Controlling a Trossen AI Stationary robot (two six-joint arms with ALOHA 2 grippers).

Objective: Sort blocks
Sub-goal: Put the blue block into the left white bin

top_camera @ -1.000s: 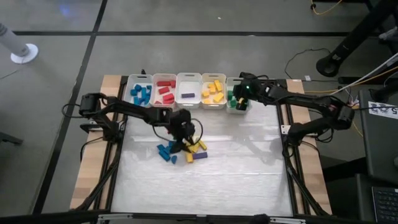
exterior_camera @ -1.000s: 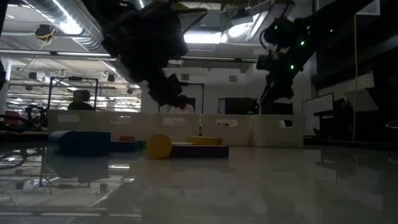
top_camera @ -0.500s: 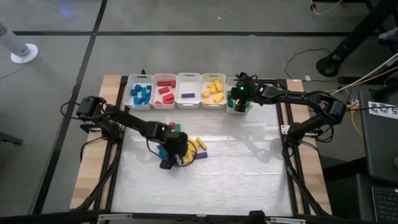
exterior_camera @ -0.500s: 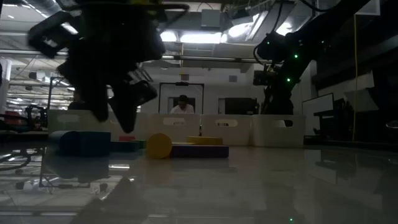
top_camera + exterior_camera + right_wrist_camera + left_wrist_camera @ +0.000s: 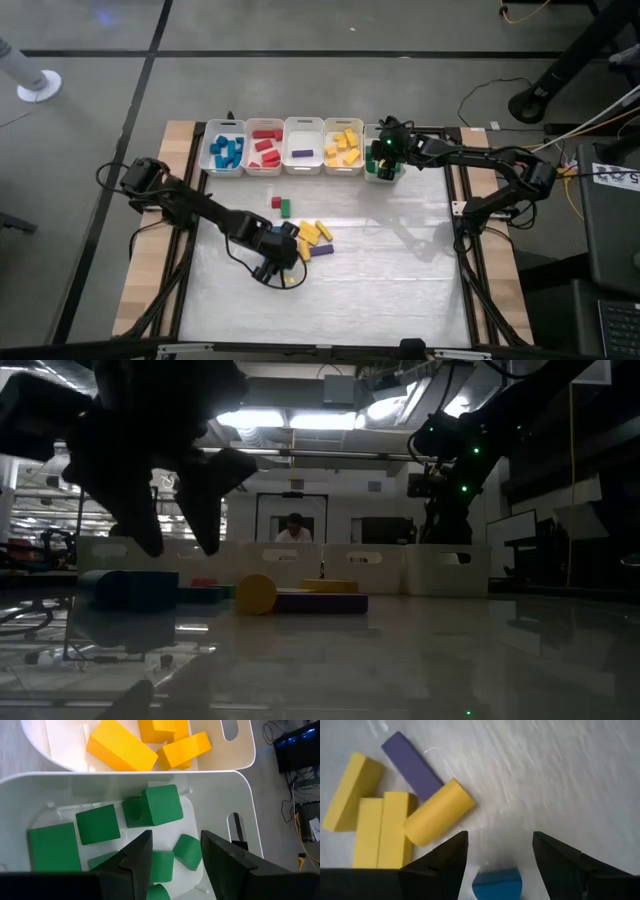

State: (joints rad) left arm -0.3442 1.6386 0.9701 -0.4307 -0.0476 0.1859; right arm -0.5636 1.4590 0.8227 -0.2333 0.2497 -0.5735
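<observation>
From above, the left gripper hangs over loose blocks mid-table, while the right gripper sits over the green bin at two o'clock. At table height, the left gripper's fingers spread wide above a blue block. The left wrist camera shows parted jaws straddling a blue block, not touching. The right wrist camera shows empty, parted jaws above green blocks inside their bin.
</observation>
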